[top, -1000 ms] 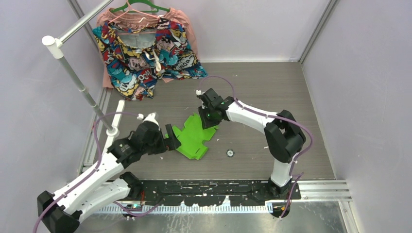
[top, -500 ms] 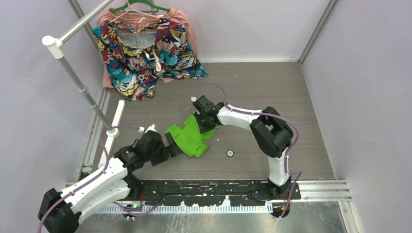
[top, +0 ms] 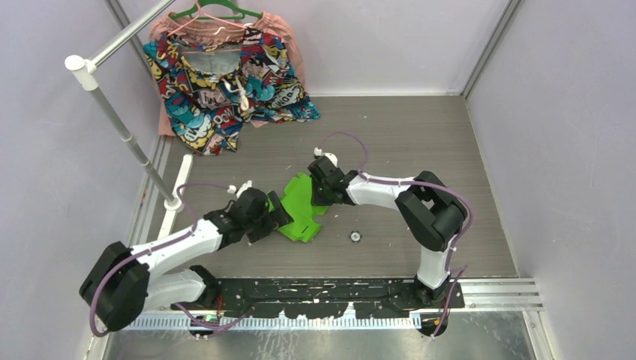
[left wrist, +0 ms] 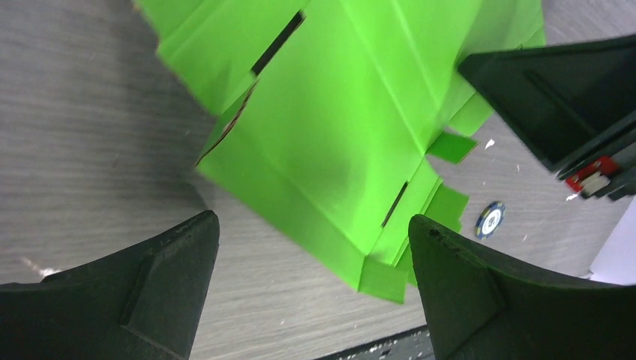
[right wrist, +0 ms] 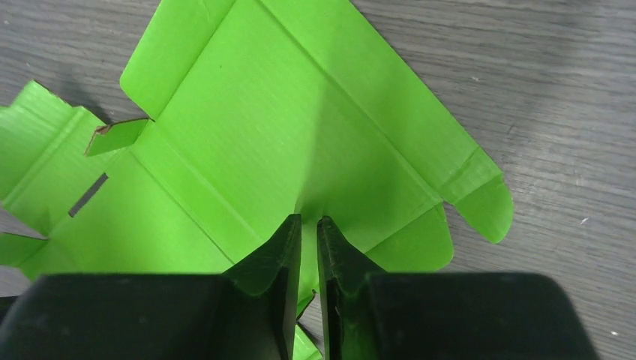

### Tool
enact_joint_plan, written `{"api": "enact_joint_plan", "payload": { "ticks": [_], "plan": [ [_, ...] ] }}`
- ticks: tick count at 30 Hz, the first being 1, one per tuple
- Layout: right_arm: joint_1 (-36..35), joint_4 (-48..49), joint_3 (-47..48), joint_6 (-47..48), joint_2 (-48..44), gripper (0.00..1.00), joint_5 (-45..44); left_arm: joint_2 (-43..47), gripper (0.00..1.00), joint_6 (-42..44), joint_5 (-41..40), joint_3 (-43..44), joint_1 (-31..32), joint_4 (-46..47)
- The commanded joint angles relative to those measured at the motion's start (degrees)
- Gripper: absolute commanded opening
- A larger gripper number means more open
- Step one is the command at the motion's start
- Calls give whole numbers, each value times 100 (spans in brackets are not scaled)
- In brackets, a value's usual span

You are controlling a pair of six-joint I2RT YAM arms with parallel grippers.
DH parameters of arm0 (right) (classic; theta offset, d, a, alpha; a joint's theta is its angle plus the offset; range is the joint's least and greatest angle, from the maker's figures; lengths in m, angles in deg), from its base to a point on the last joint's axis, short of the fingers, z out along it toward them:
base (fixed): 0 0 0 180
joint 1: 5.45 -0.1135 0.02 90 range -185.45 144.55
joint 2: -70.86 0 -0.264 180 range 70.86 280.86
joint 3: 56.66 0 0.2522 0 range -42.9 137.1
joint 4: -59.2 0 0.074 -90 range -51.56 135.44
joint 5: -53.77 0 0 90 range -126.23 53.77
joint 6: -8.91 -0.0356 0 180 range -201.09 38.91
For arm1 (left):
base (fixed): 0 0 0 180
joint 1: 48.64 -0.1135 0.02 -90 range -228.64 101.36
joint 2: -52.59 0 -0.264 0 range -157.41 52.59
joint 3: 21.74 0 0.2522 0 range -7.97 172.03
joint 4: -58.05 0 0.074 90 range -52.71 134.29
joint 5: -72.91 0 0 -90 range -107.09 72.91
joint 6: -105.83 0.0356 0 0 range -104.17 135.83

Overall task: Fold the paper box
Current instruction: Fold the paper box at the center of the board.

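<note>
The paper box is a lime-green die-cut sheet with flaps and slots, lying partly raised on the grey table. My right gripper sits at its far right edge. In the right wrist view its fingers stand almost together, with a thin strip of the green card between them. My left gripper is at the sheet's near left edge. In the left wrist view it stands wide open, and a folded corner of the sheet lies just ahead of its fingertips. The dark right gripper shows beyond.
A small blue-and-white chip lies on the table to the right of the sheet. A colourful patterned garment hangs on a hanger at the back left. A white rack pole slants along the left side.
The right gripper's fingers have closed in on the sheet's far edge. The left arm has reached forward, bringing its open gripper up to the sheet's near left edge. The sheet has shifted slightly.
</note>
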Motion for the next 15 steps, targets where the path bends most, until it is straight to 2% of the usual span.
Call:
{"api": "enact_joint_plan", "payload": {
  "ticks": [1,9,15],
  "plan": [
    [-4,-242,-595,-531,159,20,-121,-451,93,360,-415,667,-22,398],
    [-40,-80,-737,-611,190,20,13,-976,73,741,-551,1408,-18,270],
    [-53,19,-728,-645,276,20,148,-1282,70,965,-589,1799,-18,137]
  ]
}}
